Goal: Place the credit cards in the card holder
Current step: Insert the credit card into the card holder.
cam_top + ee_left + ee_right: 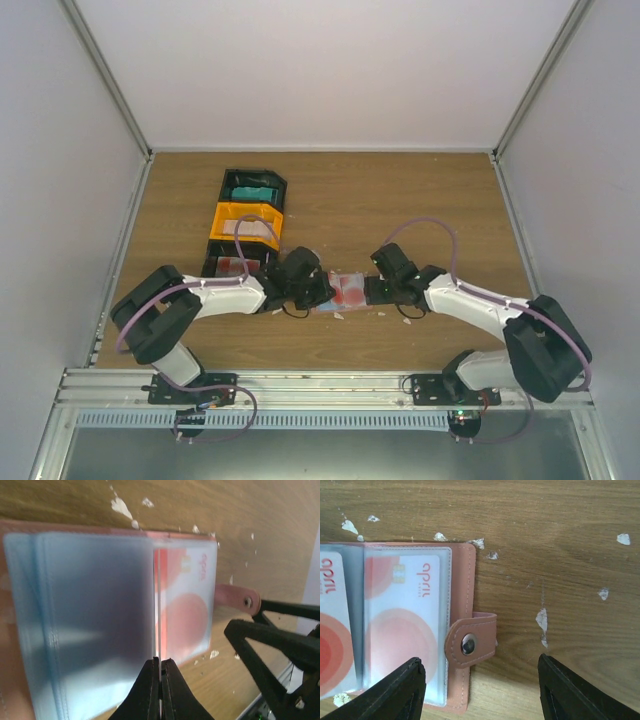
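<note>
Evidently credit card sits pinched in left pincer (160,664).

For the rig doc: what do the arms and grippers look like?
The left arm and right arm have white link shells, bulky black joints and a looped lilac cable each. The left gripper and right gripper have matte black, tapered fingers. No markings visible.

A salmon-pink, leather-like rectangular card holder (347,290) lies open on the wooden desk (400,190), midway along its near edge, between the left gripper (160,666) and the right gripper (480,662). A white-and-red plastic credit card sits in its right sleeve. Another credit card stands on edge between the left gripper's fingers. Toward the left edge, three bins run back in a row: the near black plastic bin (232,262), the orange plastic bin (246,222), and the far black plastic bin (252,186). Small white scraps (541,620) lie around the holder.
</note>
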